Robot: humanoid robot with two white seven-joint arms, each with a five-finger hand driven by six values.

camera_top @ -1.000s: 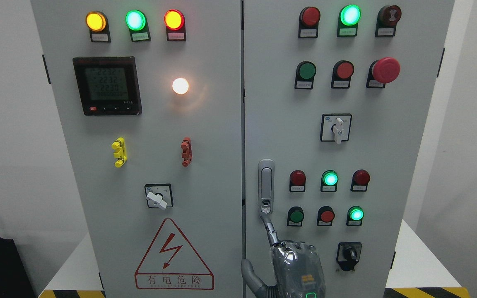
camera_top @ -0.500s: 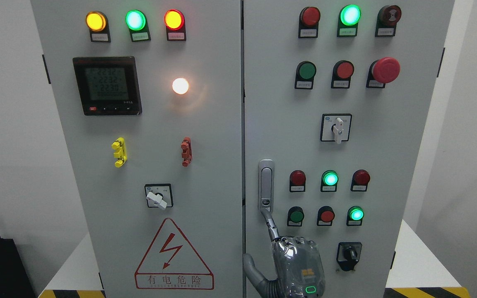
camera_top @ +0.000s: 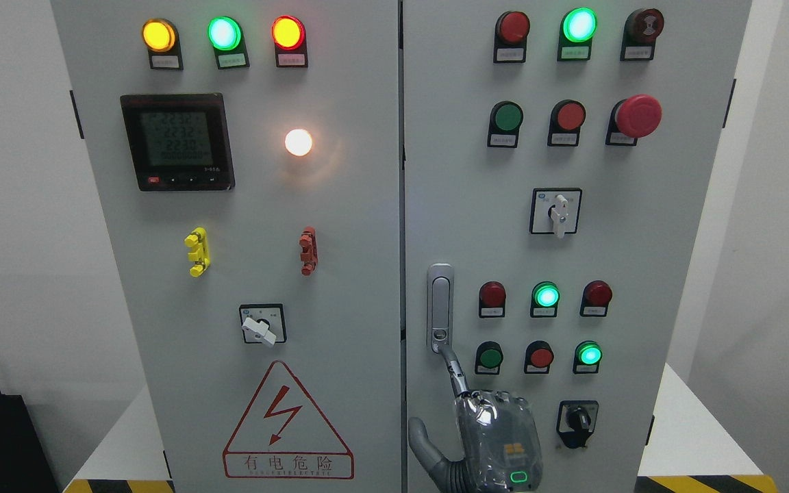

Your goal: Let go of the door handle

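Reaching up from the bottom edge, right of the door seam, one robot hand sits in front of the right cabinet door. It belongs to the right arm — it just rises straight out of the bottom of the frame. Back of the hand faces the camera, under a clear shiny cover with a small green light low on it. One finger is stretched up and leaning a bit left, its tip touching the bottom end of the handle. The thumb sticks out to the left, below the handle and near the seam. The other fingers look curled under at the knuckles, so nothing is wrapped around the handle — just that one fingertip on it.

The handle itself is a slim silver vertical one, flat against the door just right of the seam. Right of the handle sit two rows of red and green buttons, and lower right of it a black knob.
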